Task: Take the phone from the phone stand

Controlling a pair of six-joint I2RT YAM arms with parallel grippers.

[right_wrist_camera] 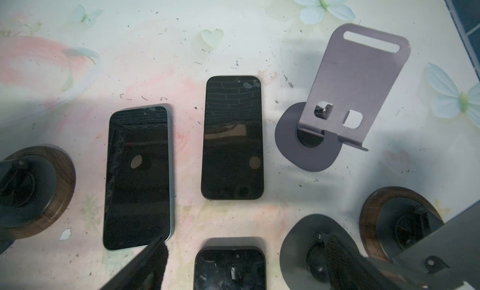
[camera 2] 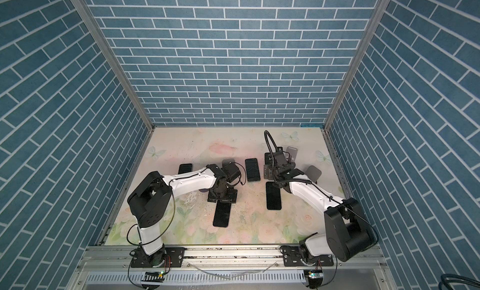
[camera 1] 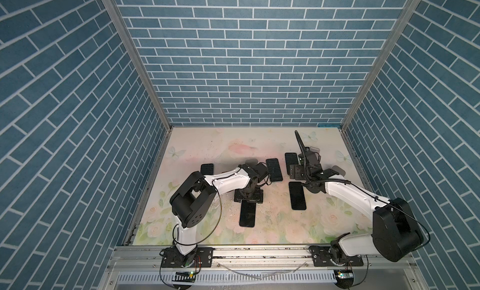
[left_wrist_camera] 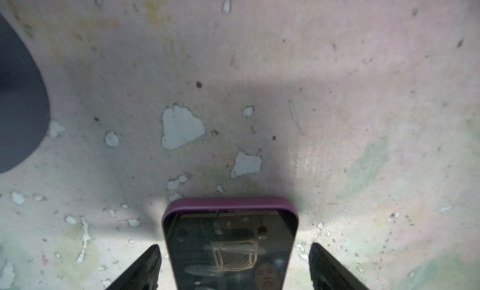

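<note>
— Jaws are standing apart on the left gripper (left_wrist_camera: 235, 248). Why, with the phone right there?

— My guess is that the phone is being left on the mat. The purple-cased phone (left_wrist_camera: 231, 239) is lying flat on the floral mat (left_wrist_camera: 259, 68), well apart from the empty grey stand (right_wrist_camera: 350, 94). The fingers (left_wrist_camera: 141, 270) are flanking it with a gap on each side, touching nothing. So it seems to be resting off every stand.

— And the right gripper (camera 1: 297, 173)?

— It is hovering just beside the grey stand, spread wide and carrying nothing. I'm guessing it is lining up another pick.

— What is escaping you?

— The phone's near end is running off the left wrist view. In both top views the left gripper is covering one end, and the purple is not showing. Both right fingertips are showing clearly. The wood-based stands (right_wrist_camera: 33, 192) near the grey stand are being cut off by the frame. I cannot tell whether they are holding phones.
</note>
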